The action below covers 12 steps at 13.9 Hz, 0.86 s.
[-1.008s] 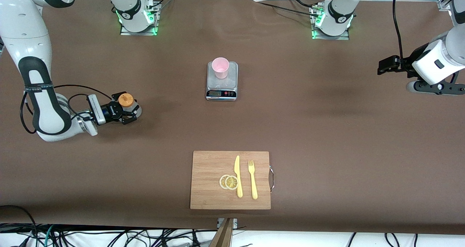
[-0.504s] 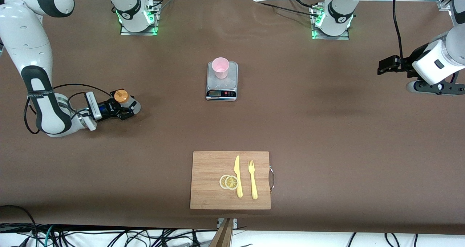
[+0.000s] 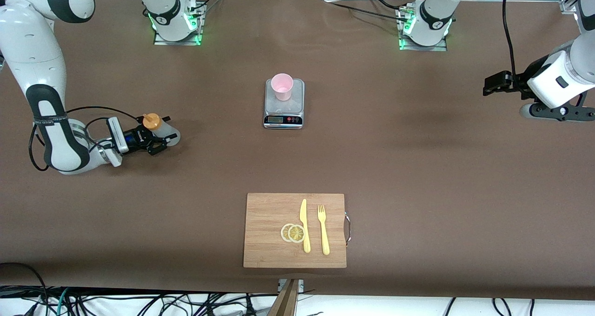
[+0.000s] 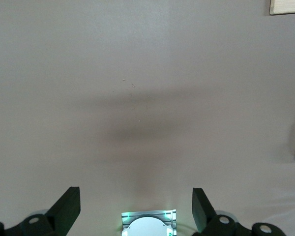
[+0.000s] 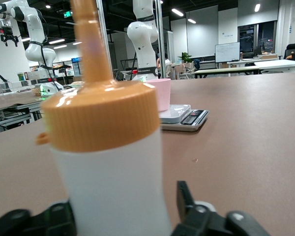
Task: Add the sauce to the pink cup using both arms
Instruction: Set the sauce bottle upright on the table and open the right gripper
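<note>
The pink cup stands on the scale — the cutting board lies nearer the camera.

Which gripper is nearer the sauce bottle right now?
Right. The right gripper flanks the sauce bottle, jaws open; the left gripper waits over the table's other end.

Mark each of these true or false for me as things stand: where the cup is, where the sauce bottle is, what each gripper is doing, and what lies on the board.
1. The pink cup stands on the scale. True.
2. The sauce bottle lies on the cutting board. False: it stands upright on the table toward the right arm's end, between the right gripper's fingers.
3. The left gripper holds the cup. False: it is open, empty, over bare table at the left arm's end.
4. The right gripper's jaws are parted around the bottle. True.
5. A knife, fork and lemon slices lie on the board. True.
</note>
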### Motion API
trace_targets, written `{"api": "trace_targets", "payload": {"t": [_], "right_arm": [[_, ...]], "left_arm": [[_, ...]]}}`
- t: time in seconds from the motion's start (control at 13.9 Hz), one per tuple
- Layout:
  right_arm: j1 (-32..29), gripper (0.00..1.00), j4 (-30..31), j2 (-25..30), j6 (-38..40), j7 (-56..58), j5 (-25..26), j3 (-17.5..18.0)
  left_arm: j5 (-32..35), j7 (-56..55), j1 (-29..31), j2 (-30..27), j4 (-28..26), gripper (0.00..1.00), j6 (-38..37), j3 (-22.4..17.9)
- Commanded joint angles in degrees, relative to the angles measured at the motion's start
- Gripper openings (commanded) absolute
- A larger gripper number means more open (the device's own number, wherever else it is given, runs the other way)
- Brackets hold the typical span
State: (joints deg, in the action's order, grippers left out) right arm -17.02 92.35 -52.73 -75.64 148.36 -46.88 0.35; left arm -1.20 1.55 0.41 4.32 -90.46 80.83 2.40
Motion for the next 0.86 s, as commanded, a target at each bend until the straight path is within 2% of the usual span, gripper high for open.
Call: {"api": "trace_targets", "payload": {"t": [0.0, 0.29, 0.79], "right_arm": [[-0.12, 1.0, -1.38, 0.35, 2.07, -0.44, 1.61, -0.87], [-0.38, 1.0, -1.82, 0.87, 2.34, -0.44, 4.51, -3.94], [-1.17, 1.0, -9.2, 3.15, 2.34, -5.52, 12.85, -4.13]], "left_arm": [[0.49, 1.26, 0.47, 0.78, 1.69, 1.0, -0.59, 0.5], [0.49, 1.26, 0.47, 0.78, 1.69, 1.0, -0.59, 0.5], [0.49, 1.26, 0.47, 0.78, 1.69, 1.0, -0.59, 0.5]]}}
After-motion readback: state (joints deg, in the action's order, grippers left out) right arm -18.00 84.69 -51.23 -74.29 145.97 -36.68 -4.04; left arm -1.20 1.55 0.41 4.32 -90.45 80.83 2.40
